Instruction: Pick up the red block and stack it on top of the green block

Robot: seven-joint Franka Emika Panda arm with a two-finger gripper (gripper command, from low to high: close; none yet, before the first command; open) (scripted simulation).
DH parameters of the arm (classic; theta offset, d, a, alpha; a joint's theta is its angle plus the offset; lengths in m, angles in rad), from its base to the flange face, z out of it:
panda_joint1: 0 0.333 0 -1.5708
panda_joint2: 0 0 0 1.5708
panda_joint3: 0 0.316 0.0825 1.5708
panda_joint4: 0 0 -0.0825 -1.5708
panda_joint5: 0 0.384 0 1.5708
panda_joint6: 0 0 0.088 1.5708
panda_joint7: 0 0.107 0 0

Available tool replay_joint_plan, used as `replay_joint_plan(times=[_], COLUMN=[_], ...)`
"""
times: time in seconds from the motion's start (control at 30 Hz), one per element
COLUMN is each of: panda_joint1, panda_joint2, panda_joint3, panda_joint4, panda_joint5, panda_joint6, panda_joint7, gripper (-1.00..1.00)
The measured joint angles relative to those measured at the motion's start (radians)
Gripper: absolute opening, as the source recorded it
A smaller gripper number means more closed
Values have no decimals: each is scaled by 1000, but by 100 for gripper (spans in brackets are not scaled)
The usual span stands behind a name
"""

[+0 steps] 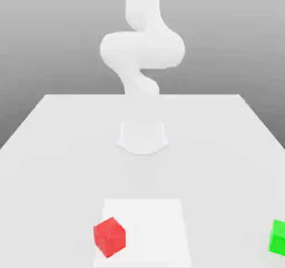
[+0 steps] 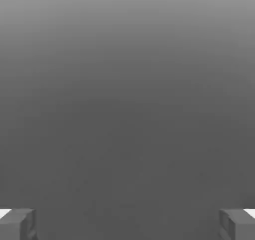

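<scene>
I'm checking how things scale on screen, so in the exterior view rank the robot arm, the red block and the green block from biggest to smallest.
1. Robot arm, by far the largest.
2. Red block.
3. Green block, but it is cut off by the picture's edge, so the two blocks may really match.

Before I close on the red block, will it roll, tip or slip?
The red block is a flat-faced cube resting flat on the table, so it probably won't roll or tip. Its faces look matte, so parallel fingers likely grip squarely. It looks rigid, though weight is unclear.

A white counter carries the red block at lower centre-left, the green block at the lower right edge.
</scene>
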Motion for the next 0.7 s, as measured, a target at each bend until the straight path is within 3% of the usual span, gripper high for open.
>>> replay_joint_plan(times=[0.43,0.7], panda_joint1=[-183,-234], panda_joint2=[481,764], panda_joint3=[95,89], panda_joint4=[-126,-204], panda_joint5=[-97,-79], panda_joint6=[201,327], panda_joint7=[433,640], gripper=[0,0])
